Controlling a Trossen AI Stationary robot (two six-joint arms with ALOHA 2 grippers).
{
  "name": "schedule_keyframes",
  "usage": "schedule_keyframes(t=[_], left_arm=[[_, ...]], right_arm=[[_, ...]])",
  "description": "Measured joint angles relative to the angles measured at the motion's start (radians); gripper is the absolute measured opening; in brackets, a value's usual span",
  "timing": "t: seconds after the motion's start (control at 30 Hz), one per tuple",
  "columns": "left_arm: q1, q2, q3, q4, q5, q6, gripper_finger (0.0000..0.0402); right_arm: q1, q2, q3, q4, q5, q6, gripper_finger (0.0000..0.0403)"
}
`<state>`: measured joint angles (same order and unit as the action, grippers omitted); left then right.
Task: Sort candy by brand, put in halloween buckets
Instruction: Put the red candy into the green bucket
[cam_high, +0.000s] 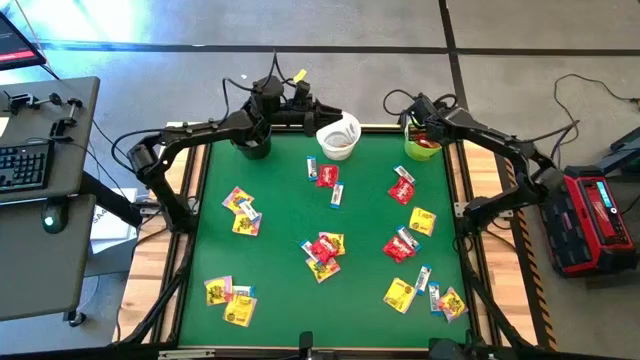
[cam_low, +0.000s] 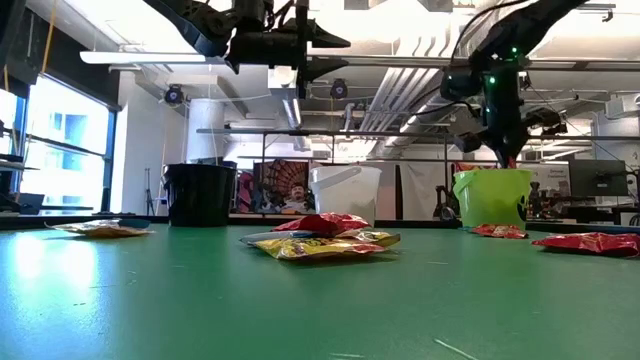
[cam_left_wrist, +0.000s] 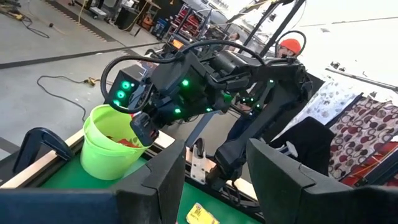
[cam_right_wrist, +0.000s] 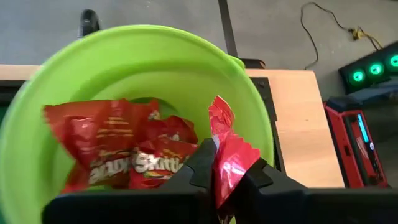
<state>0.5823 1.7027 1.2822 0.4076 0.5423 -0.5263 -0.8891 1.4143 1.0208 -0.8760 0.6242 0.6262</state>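
Nearest the low camera, a small heap of candy, yellow packets (cam_low: 322, 246) with a red packet (cam_low: 322, 223) on top, lies on the green counter (cam_low: 300, 310), with more red ones off to one side near the lime green bucket (cam_low: 492, 197). The right pincer (cam_right_wrist: 225, 175) hangs directly over that lime green bucket, which stands at the counter's far right corner, and its fingers are pinched on a red wrapper (cam_right_wrist: 229, 155) held just above the red packets already lying inside. In the high view the white bucket (cam_high: 339, 137) stands at the middle of the far edge with pale packets in it, and the black bucket (cam_high: 251, 143) stands toward the far left. The left pincer (cam_left_wrist: 214, 171) hovers above the far edge between the black and white buckets, its fingers spread apart and holding nothing. Across the counter, red, yellow and slim white-and-blue packets (cam_high: 337, 194) lie scattered in loose clusters: one at the left, one at the near left, one in the middle, and several along the right side.
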Motion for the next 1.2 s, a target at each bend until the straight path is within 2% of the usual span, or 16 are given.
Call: schedule_keyframes(t=[0.13, 0.43, 0.6, 0.7, 0.8, 1.07, 1.13, 1.2], left_arm=[[0.000, 0.000, 0.000, 0.000, 0.000, 0.007, 0.0163], [0.006, 0.000, 0.000, -0.032, 0.004, 0.034, 0.0163], [0.013, 0.000, 0.000, -0.057, 0.004, 0.067, 0.0163], [0.014, 0.000, 0.000, -0.069, 0.004, 0.090, 0.0163], [0.014, 0.000, 0.000, -0.085, 0.005, 0.095, 0.0163], [0.003, 0.000, 0.000, -0.128, 0.006, 0.131, 0.0163], [-0.002, 0.000, 0.000, -0.141, 0.006, 0.144, 0.0163], [-0.004, 0.000, 0.000, -0.158, 0.006, 0.161, 0.0163]], right_arm=[[-0.003, 0.000, -0.010, 0.025, -0.006, 0.005, 0.0060], [-0.002, 0.000, -0.001, 0.080, -0.039, 0.005, 0.0176], [0.002, 0.000, 0.072, 0.021, -0.112, -0.041, 0.0199], [0.034, -0.001, 0.142, -0.011, -0.179, -0.111, 0.0182], [0.082, -0.017, 0.166, -0.007, -0.297, -0.135, 0.0141], [0.310, -0.065, 0.024, 0.117, -0.509, -0.081, 0.0013], [0.363, -0.073, -0.006, 0.128, -0.572, -0.058, 0.0004], [0.411, -0.076, -0.029, 0.125, -0.584, -0.045, 0.0010]])
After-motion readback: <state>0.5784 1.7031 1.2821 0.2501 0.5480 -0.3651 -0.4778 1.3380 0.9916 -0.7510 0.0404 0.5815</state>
